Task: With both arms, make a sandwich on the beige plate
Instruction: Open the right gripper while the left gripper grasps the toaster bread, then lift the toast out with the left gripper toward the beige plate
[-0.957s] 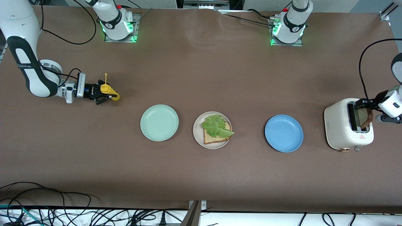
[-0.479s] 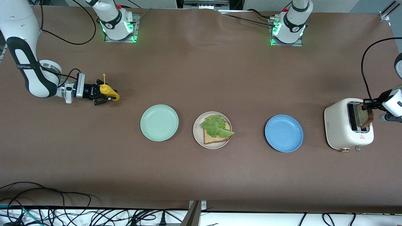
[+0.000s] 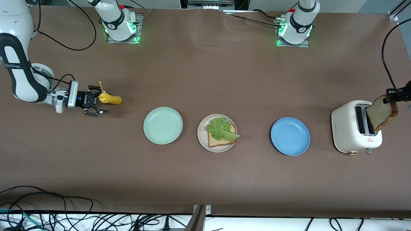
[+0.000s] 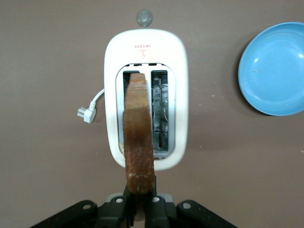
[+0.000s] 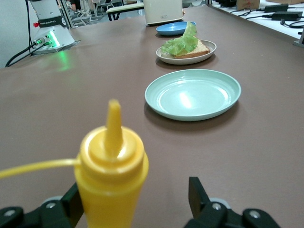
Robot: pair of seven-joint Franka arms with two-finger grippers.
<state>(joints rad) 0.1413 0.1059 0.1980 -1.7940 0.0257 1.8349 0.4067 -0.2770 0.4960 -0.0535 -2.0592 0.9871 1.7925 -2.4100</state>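
The beige plate (image 3: pixel 202 141) lies mid-table with one bread slice (image 3: pixel 221 140) on it and a ruffled lettuce leaf (image 3: pixel 221 128) on top. The same lettuce (image 5: pixel 180 42) shows far off in the right wrist view. My left gripper (image 3: pixel 396 94) is shut on the crust edge of a second bread slice (image 3: pixel 382 113), which hangs in the air over the white toaster (image 3: pixel 348 134). In the left wrist view this bread slice (image 4: pixel 138 142) stands edge-on above the slots, pinched in the left gripper (image 4: pixel 139 209). My right gripper (image 3: pixel 99 100) stands open at the right arm's end of the table.
A yellow squeeze bottle (image 3: pixel 110 99) sits between the right gripper's open fingers. A mint green plate (image 3: pixel 162 125) lies beside the beige plate toward the right arm's end, a blue plate (image 3: pixel 290 136) toward the toaster. The toaster's plug (image 4: pixel 85 114) lies loose beside it.
The left gripper closed on the bread slice and lifted it up out of the toaster slot. The right gripper opened off the yellow bottle and drew back a little.
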